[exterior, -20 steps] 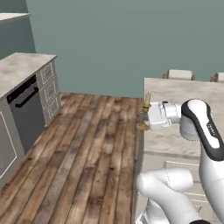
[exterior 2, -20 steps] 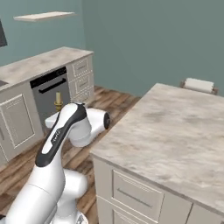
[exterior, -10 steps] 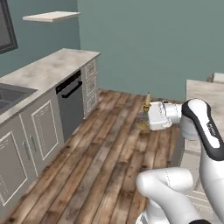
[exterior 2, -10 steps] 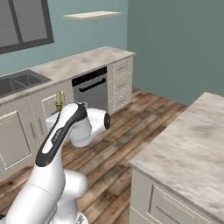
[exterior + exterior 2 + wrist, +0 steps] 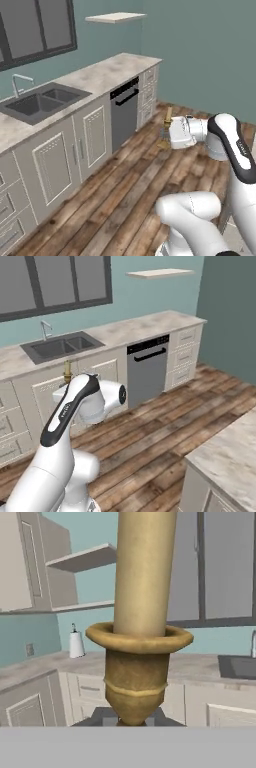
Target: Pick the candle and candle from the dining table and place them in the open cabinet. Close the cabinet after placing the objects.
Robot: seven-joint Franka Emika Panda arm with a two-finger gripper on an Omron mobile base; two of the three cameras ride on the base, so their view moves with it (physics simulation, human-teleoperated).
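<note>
A slim tan taper candle (image 5: 168, 114) on a brass holder (image 5: 164, 144) stands upright in my gripper (image 5: 167, 131), which is shut on it at mid height over the wood floor. From the right base the candle (image 5: 67, 370) pokes up above the hand. In the hand view the candle (image 5: 145, 572) and its brass cup (image 5: 137, 662) tower right over the gripper (image 5: 134, 721). Beyond it, a cream wall cabinet (image 5: 17, 562) stands open with pale shelves beside it. A corner of the dining table (image 5: 227, 448) lies at the lower right.
A long counter with a sink (image 5: 42, 100) and tap (image 5: 45, 330) runs along the teal wall under a dark window. A dishwasher (image 5: 125, 115) and drawers (image 5: 150, 92) sit below it. A wall shelf (image 5: 115, 17) hangs above. A white roll (image 5: 76, 644) stands on the counter.
Both base views have swung with the base: the dining table slid off to the right and the sink counter came into view. The candle has stayed in my shut gripper.
</note>
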